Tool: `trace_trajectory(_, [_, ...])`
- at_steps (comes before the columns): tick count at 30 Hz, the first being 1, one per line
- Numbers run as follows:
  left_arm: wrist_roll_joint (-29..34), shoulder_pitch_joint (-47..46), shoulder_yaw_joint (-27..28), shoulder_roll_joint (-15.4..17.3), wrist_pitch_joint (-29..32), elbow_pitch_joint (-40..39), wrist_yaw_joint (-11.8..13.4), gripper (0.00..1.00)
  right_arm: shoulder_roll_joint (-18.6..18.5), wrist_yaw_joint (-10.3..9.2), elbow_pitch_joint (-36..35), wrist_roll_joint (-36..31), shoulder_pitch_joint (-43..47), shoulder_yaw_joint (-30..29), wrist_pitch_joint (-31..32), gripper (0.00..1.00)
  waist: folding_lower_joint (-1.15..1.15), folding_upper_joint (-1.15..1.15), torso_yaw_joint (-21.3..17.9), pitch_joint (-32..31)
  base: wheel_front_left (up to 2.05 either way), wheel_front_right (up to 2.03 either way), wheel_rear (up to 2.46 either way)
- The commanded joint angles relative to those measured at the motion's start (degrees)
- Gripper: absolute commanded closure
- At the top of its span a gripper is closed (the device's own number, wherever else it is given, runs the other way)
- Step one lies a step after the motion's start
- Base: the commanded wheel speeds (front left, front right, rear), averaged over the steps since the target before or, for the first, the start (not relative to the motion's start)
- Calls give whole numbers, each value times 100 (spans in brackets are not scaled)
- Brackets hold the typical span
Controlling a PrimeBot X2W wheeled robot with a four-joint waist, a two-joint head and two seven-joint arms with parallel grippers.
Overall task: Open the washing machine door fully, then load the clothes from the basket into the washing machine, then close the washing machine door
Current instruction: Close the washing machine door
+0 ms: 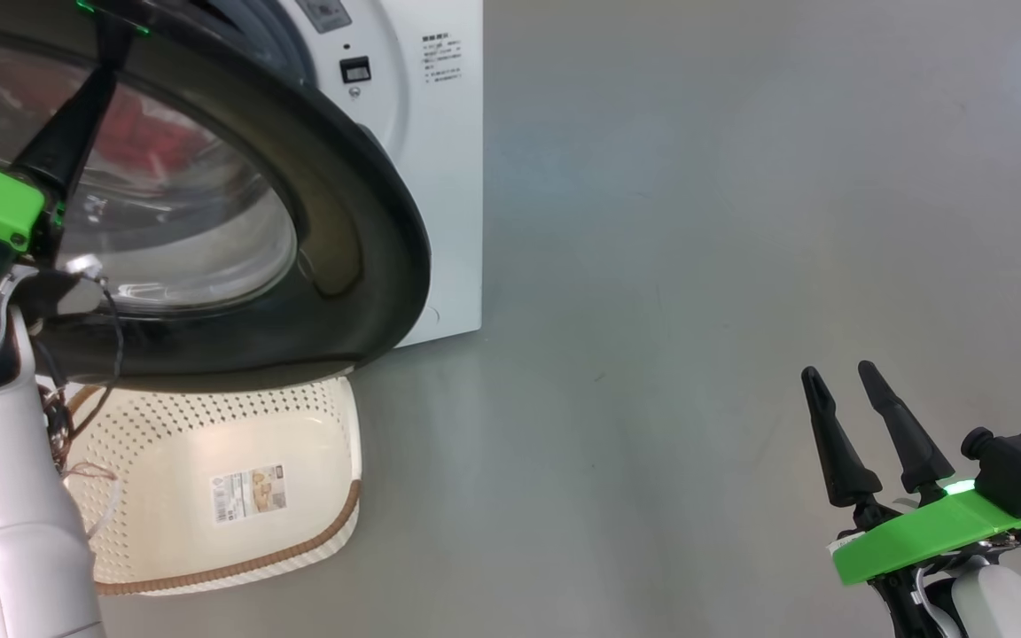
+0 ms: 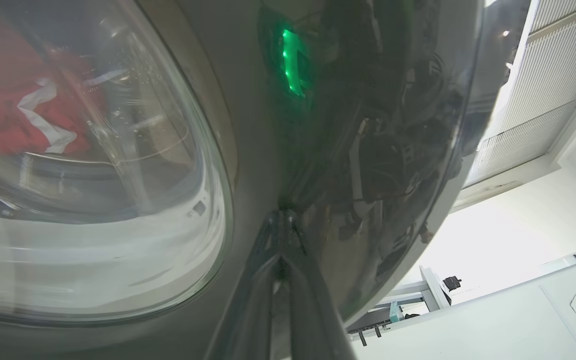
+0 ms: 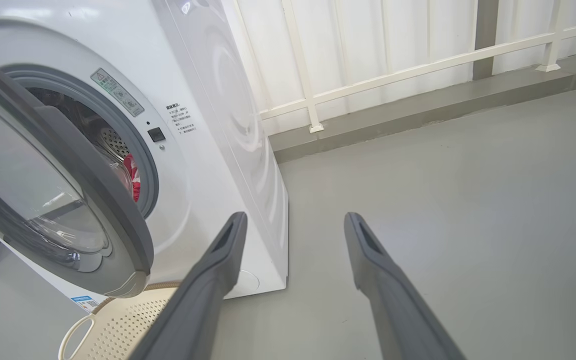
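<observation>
The left gripper (image 2: 284, 220) has its two long dark matte fingers pinched flat together with nothing between them. Their tapered tips rest against the glossy black rim of the washing machine door (image 1: 360, 230), which mirrors them like polished lacquer. To the left of those fingers in the left wrist view bulges the door's clear glass bowl (image 2: 118, 200), smooth and rounded. Through it the clothes (image 2: 13, 110) show as crumpled bright red fabric with white patches, lying beyond the glass inside the perforated steel drum (image 3: 110, 140). The door is a wide disc standing partly open. Its bowl side is turned towards the washing machine (image 1: 440, 177), a white, hard-edged box, and its free edge swings out away from the machine's front. In the head view the left fingers run lengthwise up across the door's face, tips at its upper rim. Below that hand, partly under the door, the basket (image 1: 315, 540) sits on the floor with its opening upward. It is cream perforated plastic with rounded corners and a brown woven-look rim, and a label sticker (image 1: 249, 494) lies on its bare bottom. Well off to the right, the right gripper (image 1: 838, 369) holds its fingers spread wide and empty above the smooth grey floor (image 1: 697, 266), tips pointing towards the machine.
</observation>
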Motion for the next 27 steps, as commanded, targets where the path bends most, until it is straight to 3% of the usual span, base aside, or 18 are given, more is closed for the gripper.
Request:
trace_trajectory(1, [18,-207,101,254,-18,-125,-113,100,-55,51,-122,-5,-98,92,-28,0,0,0,28,-19,0,0,0])
trace_trajectory(15, [-11,218,15,328,159,-365,-303,100,-97,51,-128,-16,-22,89,-28,0,0,0,342,-145,0,0,0])
trace_trajectory(16, [27,290,-3,354,155,-417,-335,82,-105,51,-129,-17,-19,88,-28,0,0,0,376,-149,0,0,0])
trace_trajectory(17, [61,364,-21,378,151,-464,-369,55,-115,51,-128,-15,-20,87,-28,0,0,0,411,-152,0,0,0])
trace_trajectory(18, [88,434,-34,398,151,-504,-395,0,-124,51,-129,-12,-24,86,-28,0,0,0,447,-156,0,0,0])
trace_trajectory(27, [468,999,-240,614,-93,-918,-778,0,-189,51,-137,-33,16,82,-28,0,0,0,767,-244,0,0,0])
